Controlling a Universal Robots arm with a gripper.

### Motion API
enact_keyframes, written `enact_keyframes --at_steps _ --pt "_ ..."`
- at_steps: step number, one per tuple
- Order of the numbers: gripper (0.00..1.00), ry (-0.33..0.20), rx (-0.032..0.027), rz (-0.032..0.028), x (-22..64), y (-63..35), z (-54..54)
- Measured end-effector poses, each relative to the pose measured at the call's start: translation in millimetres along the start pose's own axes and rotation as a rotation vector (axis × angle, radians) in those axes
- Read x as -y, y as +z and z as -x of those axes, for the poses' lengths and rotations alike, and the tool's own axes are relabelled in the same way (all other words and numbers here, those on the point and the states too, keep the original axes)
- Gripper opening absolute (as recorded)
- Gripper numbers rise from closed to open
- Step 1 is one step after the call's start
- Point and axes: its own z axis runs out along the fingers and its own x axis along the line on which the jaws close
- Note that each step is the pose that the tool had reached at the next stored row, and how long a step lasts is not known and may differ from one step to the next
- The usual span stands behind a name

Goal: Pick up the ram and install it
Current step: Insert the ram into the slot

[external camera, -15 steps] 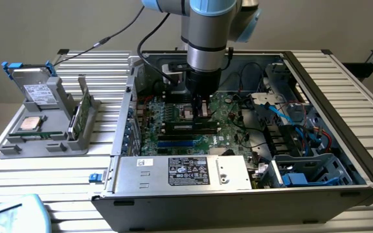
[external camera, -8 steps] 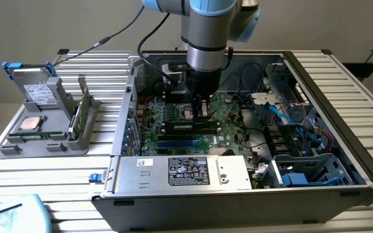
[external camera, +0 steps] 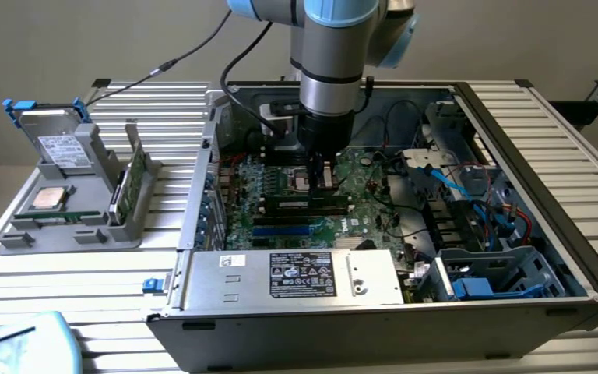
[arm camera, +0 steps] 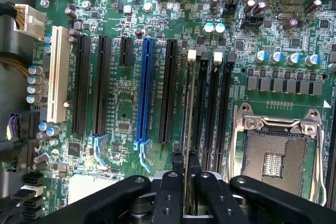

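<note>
Down inside the case [external camera: 382, 339] the one open well sits over the motherboard [external camera: 242, 199], and the gripper [external camera: 323, 179], clamped on the ram [arm camera: 187, 129], is right in the middle of it, hemmed in by the power supply [external camera: 289, 276] across the front and the case wall on the exterior view's left. Over on the exterior view's right it's crowded: blue cables [external camera: 453, 185] and the drive cage [external camera: 491, 273] bar any way in, while the slots beside the fingers [arm camera: 176, 182] stand bare

Green motherboard [arm camera: 126, 103] carries one blue slot [arm camera: 145, 90] and one white slot [arm camera: 59, 74]; fingers [arm camera: 177, 165] black.
</note>
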Motion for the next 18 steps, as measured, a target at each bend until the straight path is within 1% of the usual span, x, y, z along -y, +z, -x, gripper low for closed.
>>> enact_keyframes --at_steps 18 --pt "0.14 0.000 -0.0002 0.0001 0.1 2.8 0.4"
